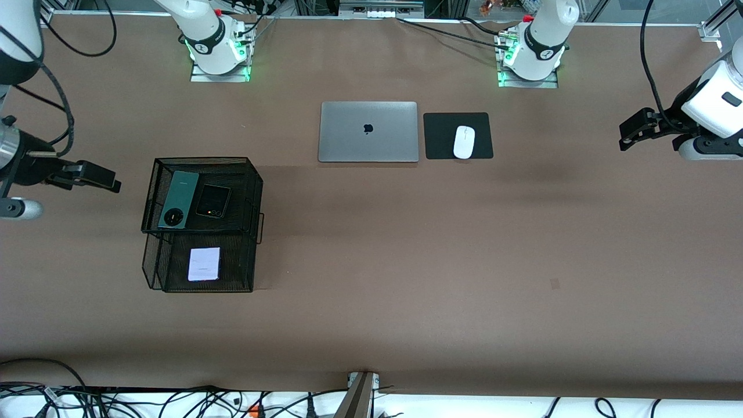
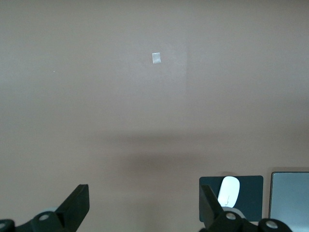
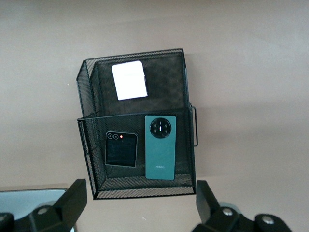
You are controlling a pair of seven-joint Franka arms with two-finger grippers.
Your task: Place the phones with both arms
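Observation:
A black mesh two-tier rack (image 1: 253, 197) stands toward the right arm's end of the table. On its upper tier lie the long dark-green phone (image 1: 173, 199) and, beside it, the small black phone (image 1: 213, 201). The pale lilac-white phone (image 1: 204, 264) lies on the lower tier, nearer the front camera. The right wrist view shows the rack (image 3: 145, 192), green phone (image 3: 160, 147), black phone (image 3: 121, 149) and pale phone (image 3: 129, 80). My right gripper (image 1: 115, 184) (image 3: 142, 198) hangs open and empty beside the rack. Over bare table at the left arm's end, my left gripper (image 1: 624, 138) (image 2: 145, 203) is open and empty.
A shut silver laptop (image 1: 368, 132) lies at mid-table near the arms' bases, with a white mouse (image 1: 464, 141) on a black pad (image 1: 441, 136) beside it. Mouse (image 2: 229, 190) and laptop (image 2: 289, 195) show in the left wrist view. A small tape mark (image 2: 155, 58) sticks to the table.

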